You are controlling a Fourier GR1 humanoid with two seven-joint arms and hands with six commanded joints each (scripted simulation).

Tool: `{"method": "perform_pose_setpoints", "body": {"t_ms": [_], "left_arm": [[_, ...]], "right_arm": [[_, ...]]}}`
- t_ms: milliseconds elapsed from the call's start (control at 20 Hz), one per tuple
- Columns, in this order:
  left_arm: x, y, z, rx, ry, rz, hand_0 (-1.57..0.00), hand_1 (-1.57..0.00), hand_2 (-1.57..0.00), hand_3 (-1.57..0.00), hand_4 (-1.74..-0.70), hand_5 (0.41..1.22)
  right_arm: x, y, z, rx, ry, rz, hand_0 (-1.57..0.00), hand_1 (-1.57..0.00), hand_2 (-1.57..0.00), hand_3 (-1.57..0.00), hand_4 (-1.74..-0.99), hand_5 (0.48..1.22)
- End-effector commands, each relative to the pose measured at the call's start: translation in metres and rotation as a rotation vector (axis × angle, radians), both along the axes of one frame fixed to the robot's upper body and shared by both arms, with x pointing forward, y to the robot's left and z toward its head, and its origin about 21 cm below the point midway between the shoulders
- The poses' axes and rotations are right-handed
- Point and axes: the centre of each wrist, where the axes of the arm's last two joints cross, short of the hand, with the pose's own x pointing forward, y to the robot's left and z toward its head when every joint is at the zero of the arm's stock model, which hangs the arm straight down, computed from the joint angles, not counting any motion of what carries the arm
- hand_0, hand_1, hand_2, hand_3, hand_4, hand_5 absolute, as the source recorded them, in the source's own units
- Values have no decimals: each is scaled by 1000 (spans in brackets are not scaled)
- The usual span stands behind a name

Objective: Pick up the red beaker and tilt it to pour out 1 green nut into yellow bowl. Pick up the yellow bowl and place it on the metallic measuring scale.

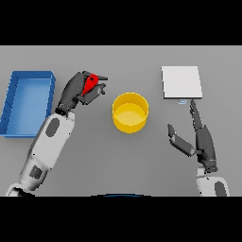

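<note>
Left hand (78,90) upper left of centre, fingers curled round red beaker (90,84), held left of yellow bowl (130,112), not above it. Risk: tilting here drops nut onto worktop. Right hand (196,137) lower right, fingers straight, near scale (182,82).

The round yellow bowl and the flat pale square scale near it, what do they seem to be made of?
The round yellow bowl looks like matt plastic: even, saturated colour with no glints, though that is only a guess. The flat pale square scale shows a plain light-grey top with no reflections; it could be brushed metal or painted plastic.
</note>
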Motion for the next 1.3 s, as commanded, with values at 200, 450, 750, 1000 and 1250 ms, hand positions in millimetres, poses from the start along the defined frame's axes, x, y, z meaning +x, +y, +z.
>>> {"method": "perform_pose_setpoints", "body": {"t_ms": [200,450,750,1000,1250], "left_arm": [[6,-9,13,227,-13,-10,-1568,-1568,-1568,-1567,-1737,1128],[7,-32,22,622,-97,-91,-1570,-1570,-1570,-1570,-1740,1145],[18,-46,35,926,-194,-196,-1571,-1571,-1571,-1571,-1649,1201],[20,-69,49,1181,-247,-349,-1571,-1571,-1571,-1277,-1701,1215],[18,-88,48,1399,-317,-487,-1571,-1571,-1571,-1475,-1726,1219]], "right_arm": [[0,9,1,6,6,7,1,1,1,1,-1254,683],[-3,8,3,20,4,10,1,1,1,1,-1262,694],[-3,10,3,23,10,9,1,1,1,1,-1284,705],[-2,12,-5,69,12,8,1,1,1,1,-1292,678],[-4,10,-5,105,-2,-7,1,1,1,1,-1291,648]]}}
